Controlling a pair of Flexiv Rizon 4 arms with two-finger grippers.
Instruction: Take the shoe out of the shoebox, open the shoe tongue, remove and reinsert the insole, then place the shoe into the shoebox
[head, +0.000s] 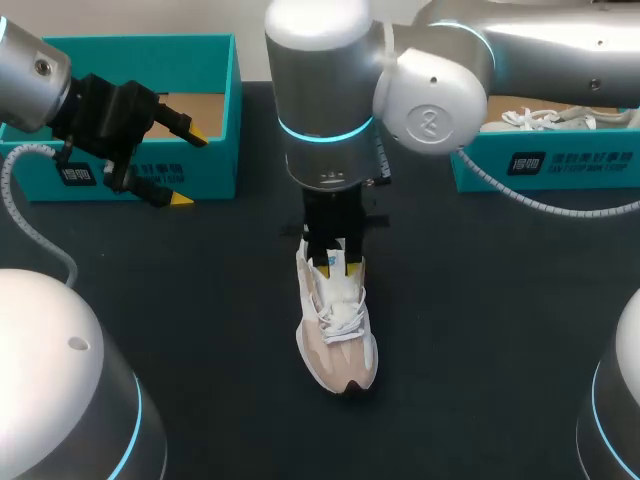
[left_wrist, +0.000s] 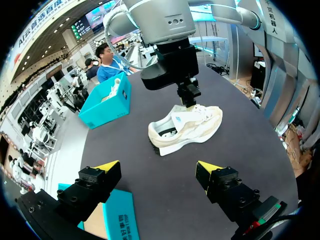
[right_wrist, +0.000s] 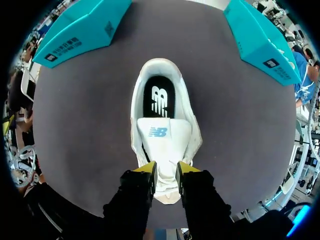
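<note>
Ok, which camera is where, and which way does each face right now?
Head: above and behind the robot, looking down on the table; left end effector and right end effector show.
Left wrist: on the left arm, facing across the table at the shoe; its own open end effector shows, and the right one.
Right wrist: on the right arm, looking down on the shoe; its own end effector shows at the tongue.
Shared: all three see the shoe.

The head view looks down on the black tabletop (head: 480, 330), the right wrist view close above the white-beige sneaker (right_wrist: 159, 135), and the left wrist view farther off sideways, all sharing it.
</note>
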